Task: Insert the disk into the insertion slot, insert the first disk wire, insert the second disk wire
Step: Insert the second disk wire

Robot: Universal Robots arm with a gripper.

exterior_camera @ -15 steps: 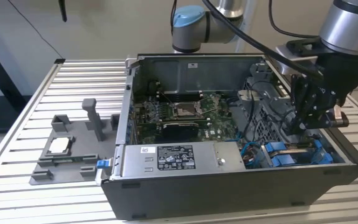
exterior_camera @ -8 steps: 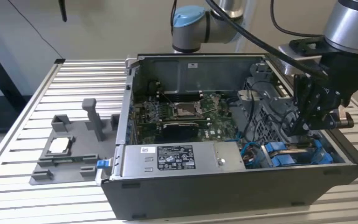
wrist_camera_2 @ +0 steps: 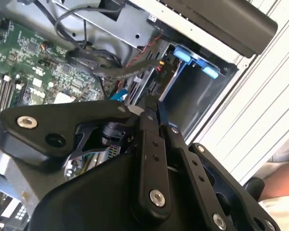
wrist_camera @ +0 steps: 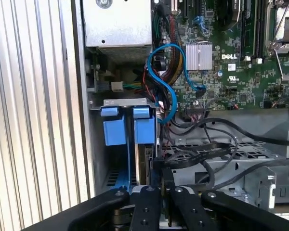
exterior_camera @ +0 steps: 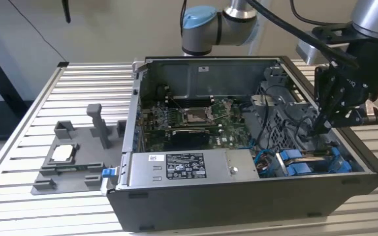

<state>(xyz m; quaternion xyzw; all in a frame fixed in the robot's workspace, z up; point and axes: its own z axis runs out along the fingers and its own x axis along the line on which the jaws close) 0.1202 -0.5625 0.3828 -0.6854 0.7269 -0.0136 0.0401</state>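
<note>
Currently: disk (exterior_camera: pixel 293 166) seated in slot (wrist_camera: pixel 100 163); pincer (wrist_camera: pixel 163 178) clenched, seemingly on black disk wire (wrist_camera: pixel 197 156), held at disk's rear for plugging.

- Surface (exterior_camera: pixel 77 88): pale metal top of parallel ribbed slats, seen in the exterior view.
- Open computer case (exterior_camera: pixel 241 206): dark, lying on its side directly on the surface, toward the exterior view's right, open face up.
- Grey fixture plate (exterior_camera: pixel 71 174): flat on the slats just beside the case, on the exterior view's left, with upright posts.
- Robot arm (exterior_camera: pixel 205 27): rises behind the case, probably from the surface's far edge. Its foot is hidden.
</note>
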